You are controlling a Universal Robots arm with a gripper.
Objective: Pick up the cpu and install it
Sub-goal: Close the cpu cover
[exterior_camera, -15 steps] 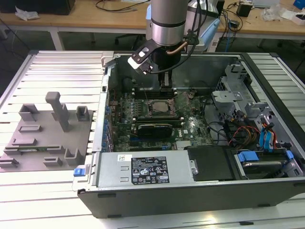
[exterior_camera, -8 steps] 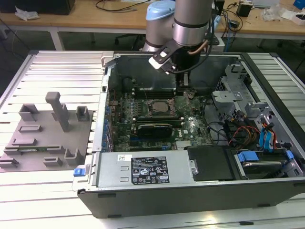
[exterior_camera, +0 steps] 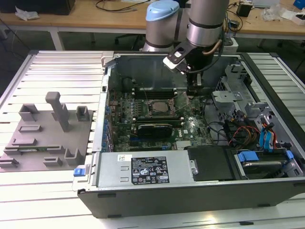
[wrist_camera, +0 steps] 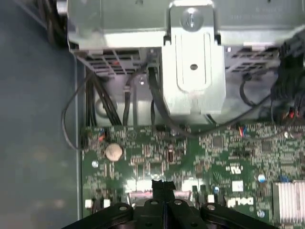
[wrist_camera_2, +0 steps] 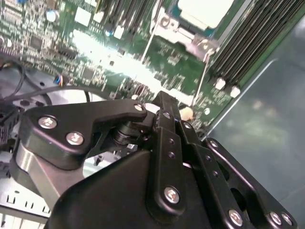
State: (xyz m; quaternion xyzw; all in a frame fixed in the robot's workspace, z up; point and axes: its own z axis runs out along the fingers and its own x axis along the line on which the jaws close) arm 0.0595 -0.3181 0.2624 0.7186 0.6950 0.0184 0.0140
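Observation:
The cpu, a pale silvery square, lies in the socket frame on the green motherboard, between the rows of memory slots. In the exterior view the socket is in the middle of the open computer case. My gripper hangs low over the board, just to the exterior view's right of the socket. Its black fingers are pressed together with nothing between them. The first wrist view shows the shut fingertips above small board parts, apart from the cpu.
The case walls ring the board. A metal drive cage with loose cables stands close on the exterior view's right, and the power supply is in front. Grey fixture blocks sit outside. A metal bracket faces the gripper.

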